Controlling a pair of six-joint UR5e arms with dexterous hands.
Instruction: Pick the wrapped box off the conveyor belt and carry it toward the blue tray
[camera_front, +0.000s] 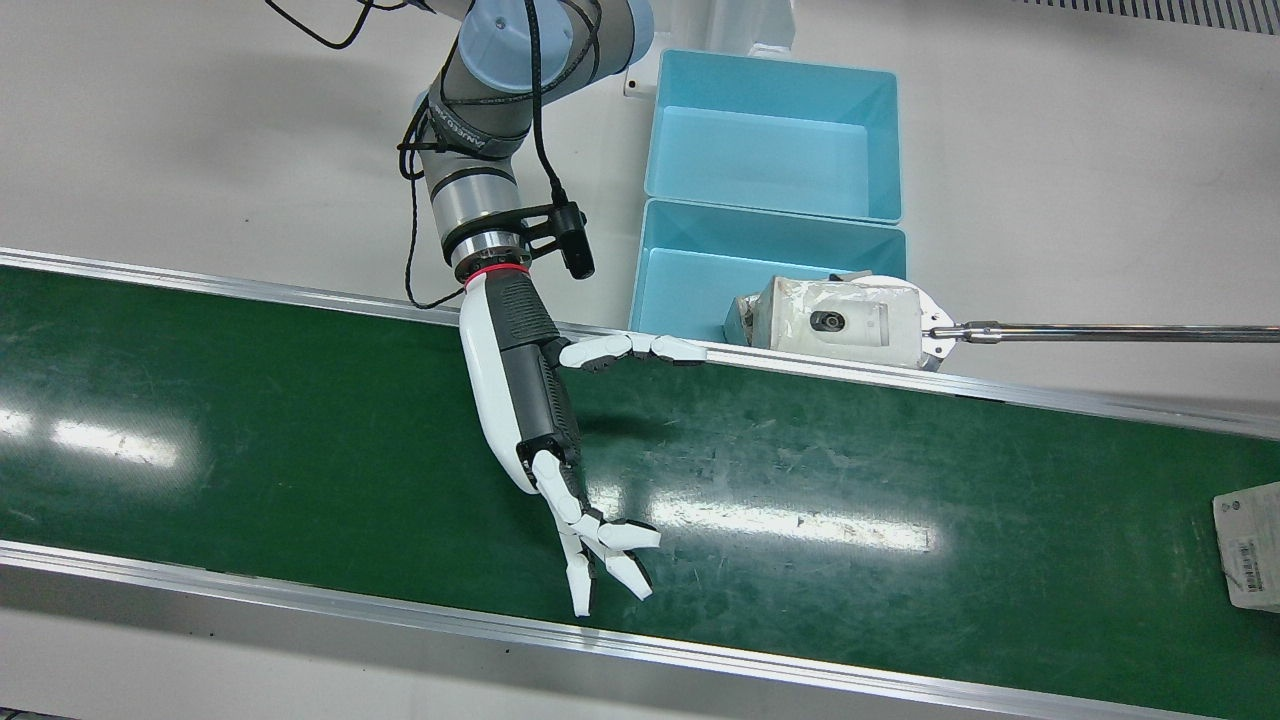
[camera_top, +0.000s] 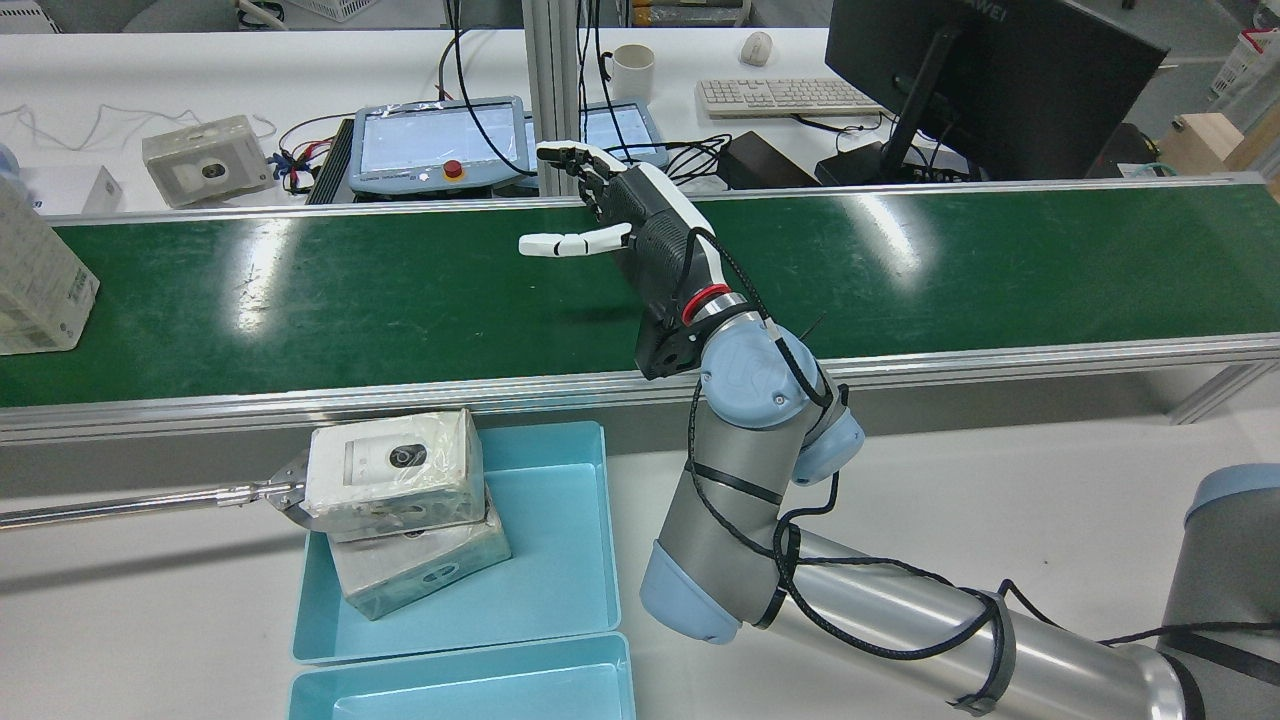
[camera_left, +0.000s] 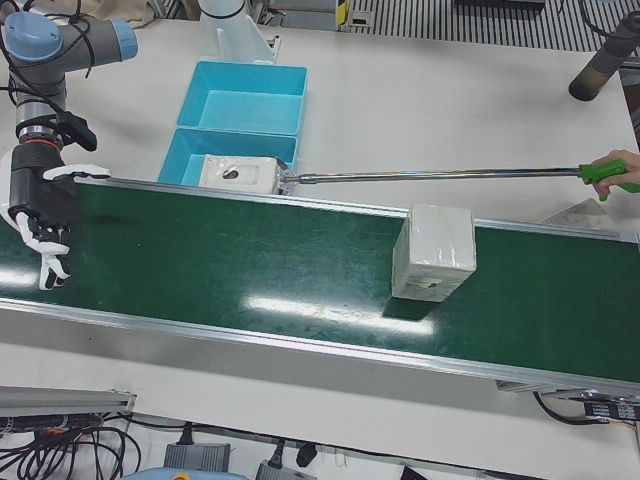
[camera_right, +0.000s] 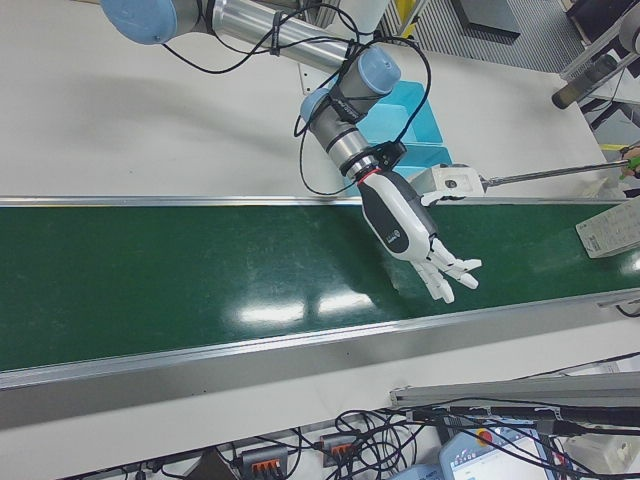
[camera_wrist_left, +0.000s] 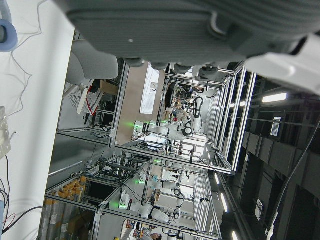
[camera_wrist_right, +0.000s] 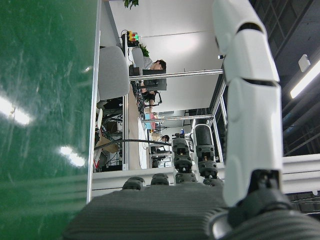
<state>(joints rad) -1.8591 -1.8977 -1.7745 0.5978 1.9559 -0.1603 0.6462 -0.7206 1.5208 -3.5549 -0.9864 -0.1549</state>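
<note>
In the left-front view, the right hand (camera_left: 40, 225) hovers over the green conveyor belt (camera_left: 250, 270) at the left, fingers spread apart, holding nothing. The two blue trays (camera_left: 245, 100) stand beside the belt; a grabber tool (camera_left: 430, 176) holds a wrapped box (camera_left: 238, 174) over the nearer one. Further right, the wrapped box on the belt (camera_left: 433, 252) stands upright, well apart from the hand.

The glossy wrap may slip in the fingers, and a late closing could tip the tall box over.

The belt is scratched and shiny between metal rails. The left hand's camera shows its palm and the lab beyond; the hand is open and empty.
</note>
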